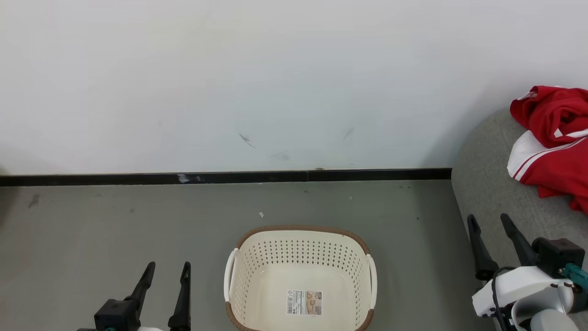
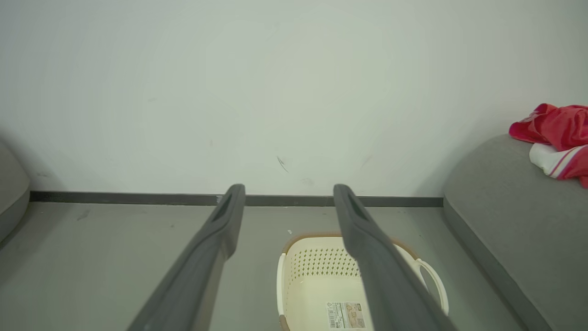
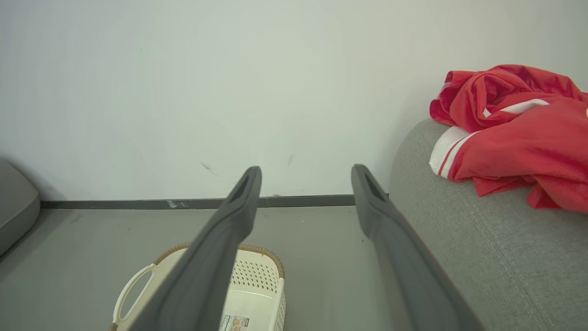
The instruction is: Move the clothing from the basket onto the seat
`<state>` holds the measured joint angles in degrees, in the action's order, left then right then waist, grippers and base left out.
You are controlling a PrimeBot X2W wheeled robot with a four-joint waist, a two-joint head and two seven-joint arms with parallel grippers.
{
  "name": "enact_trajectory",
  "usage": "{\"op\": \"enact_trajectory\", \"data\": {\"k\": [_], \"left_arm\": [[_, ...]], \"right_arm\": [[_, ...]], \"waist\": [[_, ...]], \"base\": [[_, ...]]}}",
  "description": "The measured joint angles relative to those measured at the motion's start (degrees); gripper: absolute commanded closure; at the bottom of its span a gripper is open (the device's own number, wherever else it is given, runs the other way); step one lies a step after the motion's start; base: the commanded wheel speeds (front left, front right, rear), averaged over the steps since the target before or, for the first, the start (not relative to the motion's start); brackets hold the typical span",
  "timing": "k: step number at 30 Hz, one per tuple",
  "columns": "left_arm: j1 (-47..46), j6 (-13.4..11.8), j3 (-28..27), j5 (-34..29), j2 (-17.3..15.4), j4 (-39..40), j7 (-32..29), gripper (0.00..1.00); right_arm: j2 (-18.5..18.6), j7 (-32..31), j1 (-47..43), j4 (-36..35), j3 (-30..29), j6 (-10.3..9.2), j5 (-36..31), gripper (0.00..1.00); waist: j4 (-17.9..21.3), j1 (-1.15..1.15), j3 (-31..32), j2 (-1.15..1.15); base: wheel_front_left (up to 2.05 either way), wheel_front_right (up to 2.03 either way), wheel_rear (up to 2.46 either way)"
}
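Where the grey floor (image 1: 115, 239) meets the white wall (image 1: 275, 69) at a dark skirting (image 1: 229, 177), well ahead of them, the left gripper (image 1: 168, 265) and right gripper (image 1: 488, 217) hang with fingers spread apart. Just right of the right gripper rises the seat (image 1: 487, 193), the clothing (image 1: 556, 138) heaped on it beyond the fingertips. Between the grippers stands the basket (image 1: 301, 228), a label sticker (image 1: 304, 302) on its bottom.

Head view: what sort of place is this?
Likely a sparse indoor room, staged like a living space: grey fabric sofa, laundry basket on a grey floor, plain white wall with dark skirting.
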<state>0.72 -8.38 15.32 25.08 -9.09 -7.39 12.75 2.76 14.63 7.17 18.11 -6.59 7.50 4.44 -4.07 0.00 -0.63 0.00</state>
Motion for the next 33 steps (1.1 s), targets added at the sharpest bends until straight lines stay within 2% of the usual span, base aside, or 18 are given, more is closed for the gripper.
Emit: {"op": "enact_trajectory", "data": {"k": [2,3,12,27,33], "left_arm": [[0.3,0.0,0.3,-0.1,0.0,-0.2,0.0,0.00],[0.4,0.0,0.4,-0.1,0.0,-0.2,0.0,1.00],[2.8,0.1,1.2,1.1,1.8,-3.3,-0.4,1.00],[2.8,2.4,-1.3,12.1,2.3,-3.3,-2.7,1.00],[2.6,3.1,-2.9,16.6,2.7,-3.5,-3.9,1.00]], "right_arm": [[-0.1,0.0,-1.0,-0.4,-0.1,0.01,0.0,0.00],[-0.2,0.0,-1.6,-0.5,-0.2,0.01,0.0,1.00],[-2.1,-0.6,-4.6,4.1,-0.8,0.03,0.9,1.00],[-2.0,-6.5,-1.9,6.1,-4.5,0.03,12.7,1.00],[-2.0,-9.0,-1.5,6.3,-5.4,0.03,18.6,1.00]], "waist": [[-0.3,0.00,0.7,0.00],[-0.4,0.00,1.1,0.00],[-0.5,0.00,1.3,0.00],[-0.3,0.03,1.3,0.00],[0.3,0.28,1.3,0.00]], "base": [[0.00,0.00,0.00],[0.00,0.00,0.00],[0.00,0.00,0.00],[0.00,0.00,0.00],[0.00,0.00,0.00]]}}
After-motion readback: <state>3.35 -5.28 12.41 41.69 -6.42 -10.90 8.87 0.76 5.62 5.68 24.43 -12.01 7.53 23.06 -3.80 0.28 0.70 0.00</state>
